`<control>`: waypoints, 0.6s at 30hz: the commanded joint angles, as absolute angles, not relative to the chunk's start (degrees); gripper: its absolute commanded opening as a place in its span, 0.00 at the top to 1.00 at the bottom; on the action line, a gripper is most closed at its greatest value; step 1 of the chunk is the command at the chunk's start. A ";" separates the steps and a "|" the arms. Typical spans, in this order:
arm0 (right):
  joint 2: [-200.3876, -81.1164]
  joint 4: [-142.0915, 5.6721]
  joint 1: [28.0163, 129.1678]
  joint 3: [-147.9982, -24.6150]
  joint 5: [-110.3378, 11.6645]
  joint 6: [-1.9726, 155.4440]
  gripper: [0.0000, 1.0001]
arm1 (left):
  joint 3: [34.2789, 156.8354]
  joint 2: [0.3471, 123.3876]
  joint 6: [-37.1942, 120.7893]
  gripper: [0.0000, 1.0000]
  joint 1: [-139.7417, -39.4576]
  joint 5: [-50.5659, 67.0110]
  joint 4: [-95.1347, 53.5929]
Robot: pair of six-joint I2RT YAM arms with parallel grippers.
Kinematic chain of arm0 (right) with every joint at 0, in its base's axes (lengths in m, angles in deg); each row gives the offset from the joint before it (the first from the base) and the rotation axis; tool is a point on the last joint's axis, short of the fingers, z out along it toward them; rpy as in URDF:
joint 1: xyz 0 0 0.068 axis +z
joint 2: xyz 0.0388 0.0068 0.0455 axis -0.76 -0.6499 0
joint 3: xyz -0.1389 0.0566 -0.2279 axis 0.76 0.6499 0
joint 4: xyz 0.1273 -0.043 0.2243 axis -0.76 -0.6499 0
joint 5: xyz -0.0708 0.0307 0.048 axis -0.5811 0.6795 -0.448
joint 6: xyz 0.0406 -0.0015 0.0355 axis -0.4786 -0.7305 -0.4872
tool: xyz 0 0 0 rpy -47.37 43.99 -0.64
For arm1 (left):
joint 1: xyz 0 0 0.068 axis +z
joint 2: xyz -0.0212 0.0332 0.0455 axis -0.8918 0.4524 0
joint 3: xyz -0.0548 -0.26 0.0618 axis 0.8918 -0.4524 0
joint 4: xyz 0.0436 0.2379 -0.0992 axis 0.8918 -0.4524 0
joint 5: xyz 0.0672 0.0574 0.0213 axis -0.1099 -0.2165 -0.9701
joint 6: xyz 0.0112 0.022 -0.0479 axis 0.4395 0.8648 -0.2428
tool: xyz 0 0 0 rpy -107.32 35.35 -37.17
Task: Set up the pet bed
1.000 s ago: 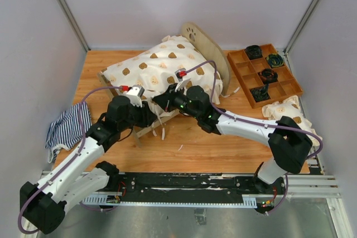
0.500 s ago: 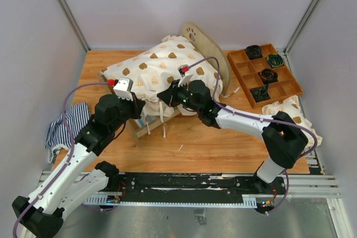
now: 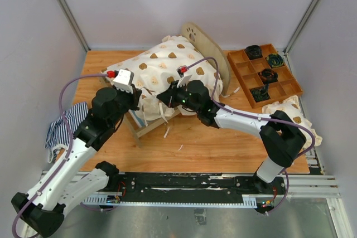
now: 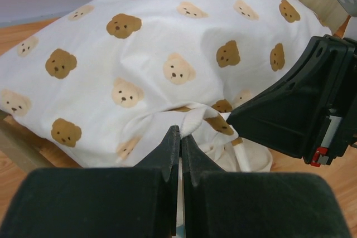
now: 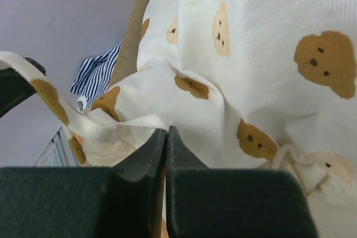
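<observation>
Compared with a second ago, my left arm is higher and further left, and my left claw (image 4: 179, 136), then partly spread, is now pressed together on the hem of the bear-print cover (image 3: 162, 62). My right claw (image 5: 166, 133) pinches the same hem, close beside it. The pet bed (image 3: 210, 49) sits at the back of the worktop (image 3: 212, 143), with the cover bunched over it. To do this step well, I judge I should draw both pinches apart evenly and keep the hem taut. Then I should ease it down over the frame's near edge, without dragging the bed or letting the thin cloth slip.
</observation>
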State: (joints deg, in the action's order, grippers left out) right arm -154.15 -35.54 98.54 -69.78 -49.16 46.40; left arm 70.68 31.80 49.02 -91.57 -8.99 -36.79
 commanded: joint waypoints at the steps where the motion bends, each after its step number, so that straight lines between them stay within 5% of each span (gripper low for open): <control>1: -154.49 -34.39 97.81 -70.81 -48.57 46.37 1.00 | 70.96 29.98 51.98 1.00 -91.58 -9.34 -36.28; 18: -155.13 -32.99 97.81 -70.34 -47.57 45.26 1.00 | 73.92 25.90 52.70 1.00 -91.58 -10.50 -50.89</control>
State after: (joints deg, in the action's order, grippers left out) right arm -154.24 -35.08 98.54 -69.78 -48.25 46.01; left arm 75.07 27.17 53.10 -91.57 -9.60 -49.14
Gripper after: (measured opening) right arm 0.011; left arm 0.014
